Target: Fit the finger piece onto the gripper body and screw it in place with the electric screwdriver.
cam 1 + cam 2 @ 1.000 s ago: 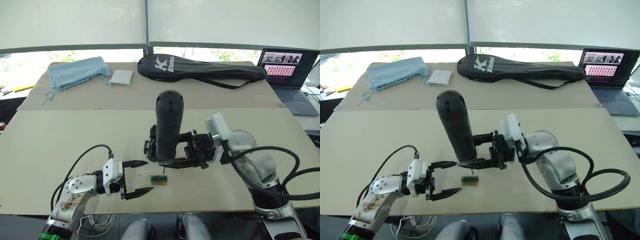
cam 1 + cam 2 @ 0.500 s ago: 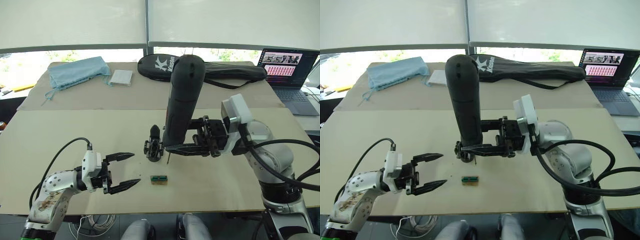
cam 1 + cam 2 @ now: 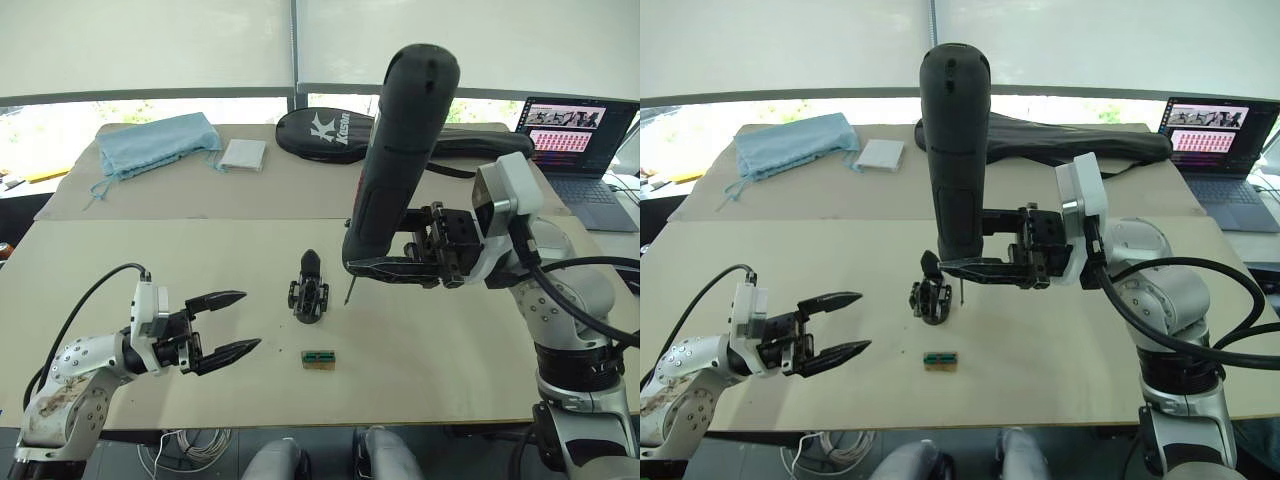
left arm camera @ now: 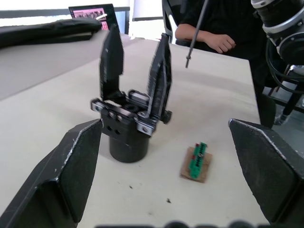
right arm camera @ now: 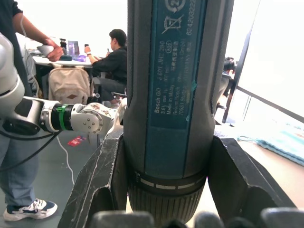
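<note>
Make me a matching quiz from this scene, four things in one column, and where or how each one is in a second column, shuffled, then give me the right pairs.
Things:
1. electric screwdriver
2. gripper body
3. left gripper
4. small green-and-tan box

Places or states:
A. open, holding nothing, hovering over the near left of the table
B. standing on the table, two fingers pointing up
C. held upright in the right gripper, bit pointing down, clear of the table
D. lying flat on the table, nearer the robot than the gripper body

Pairs: 1-C, 2-B, 3-A, 4-D
</note>
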